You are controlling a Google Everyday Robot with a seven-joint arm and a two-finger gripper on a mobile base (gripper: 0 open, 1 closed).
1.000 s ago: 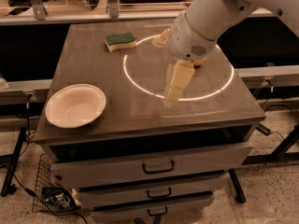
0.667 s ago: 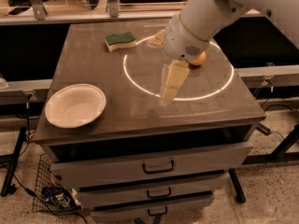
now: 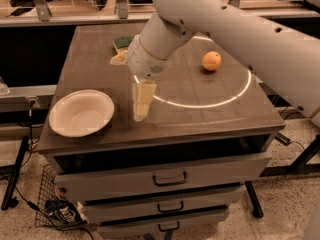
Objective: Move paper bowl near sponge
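Note:
The off-white paper bowl [image 3: 81, 112] sits at the front left corner of the dark table top [image 3: 215, 121]. The sponge [image 3: 122, 43], dark green on top, lies at the back of the table, partly hidden behind my arm. My gripper [image 3: 141, 105] hangs from the big white arm, pointing down over the table's front middle, just right of the bowl and apart from it. It holds nothing that I can see.
A round orange fruit [image 3: 211, 61] lies to the right of the arm, inside a bright ring of light [image 3: 235, 94] on the table. Drawers with handles [image 3: 170, 179] are below the top. Metal rails run behind and beside the table.
My arm and gripper have swung left across the table toward the bowl. The orange fruit, partly hidden by the arm before, now shows fully. The bowl and sponge have not moved.

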